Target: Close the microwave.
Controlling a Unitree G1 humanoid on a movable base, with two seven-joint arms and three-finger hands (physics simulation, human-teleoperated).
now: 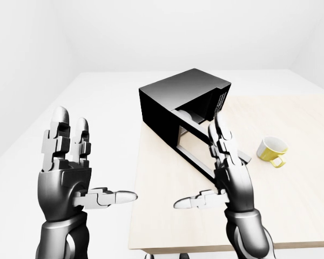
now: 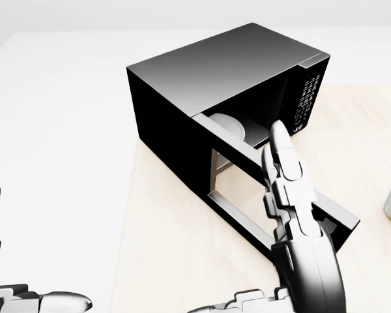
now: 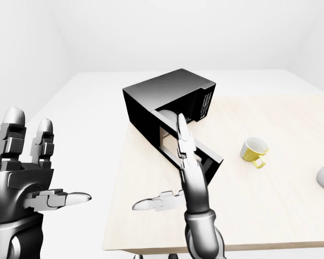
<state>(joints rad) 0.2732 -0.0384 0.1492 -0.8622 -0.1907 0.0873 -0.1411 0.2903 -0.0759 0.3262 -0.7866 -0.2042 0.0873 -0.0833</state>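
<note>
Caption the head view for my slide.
Open right hand raised before the microwave, its door swung open.

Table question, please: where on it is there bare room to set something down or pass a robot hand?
Bare wood lies between the microwave and the yellow mug, and along the table's bottom edge under the mug. It is crowded at the open microwave door, where the right robot hand stands.

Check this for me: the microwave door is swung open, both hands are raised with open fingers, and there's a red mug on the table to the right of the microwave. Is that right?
Nearly. The mug is yellow, not red, as the left-eye view shows. The rest holds: the microwave has its door swung open, the left hand and right hand are raised with open fingers, and the mug sits on the table to the microwave's right.
</note>
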